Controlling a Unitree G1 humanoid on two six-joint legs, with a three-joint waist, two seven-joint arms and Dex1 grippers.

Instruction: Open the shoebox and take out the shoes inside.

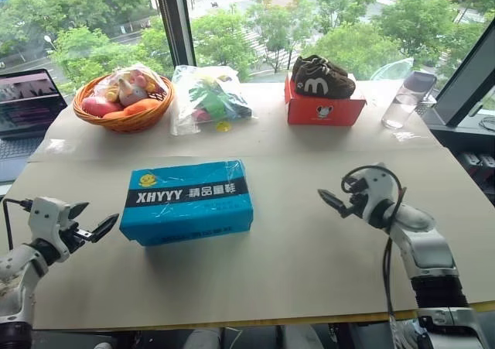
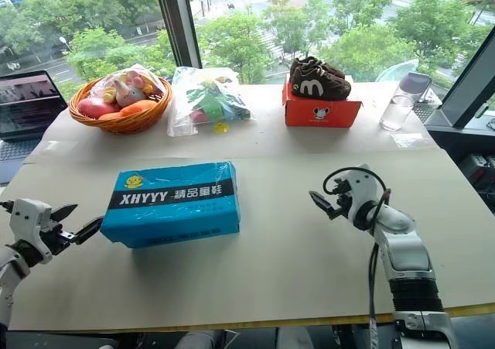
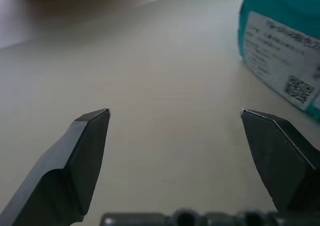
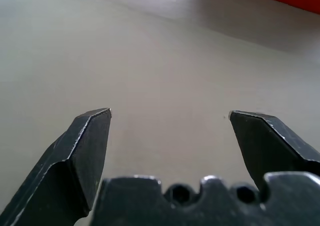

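Both pincers are seen spread wide and empty: the left gripper (image 1: pixel 93 220) is held just off the short end of the shoebox (image 1: pixel 188 200), the right gripper (image 1: pixel 334 202) well apart from it on the other side, above bare table (image 1: pixel 294 272).

The shoebox is set flat, lid shut, near the middle of the table, between the two grippers. Its shoes are hidden inside; nothing is out yet. A glossy sheen is noted on the lid, so a slick surface is expected. Cardboard like this is judged light and fairly stiff, yet likely to slide if pushed from one side only. The lid's lower edge at a short end is reckoned the best place to be hooked, with the base steadied by the other gripper.

Beyond the shoebox, a red box (image 1: pixel 325 107) is topped by brown shoes (image 1: pixel 322 76), a basket (image 1: pixel 124 115) is filled with toys, a plastic bag (image 1: pixel 207 99) is stuffed with colourful items, and a cup (image 1: pixel 407 100) is seen.
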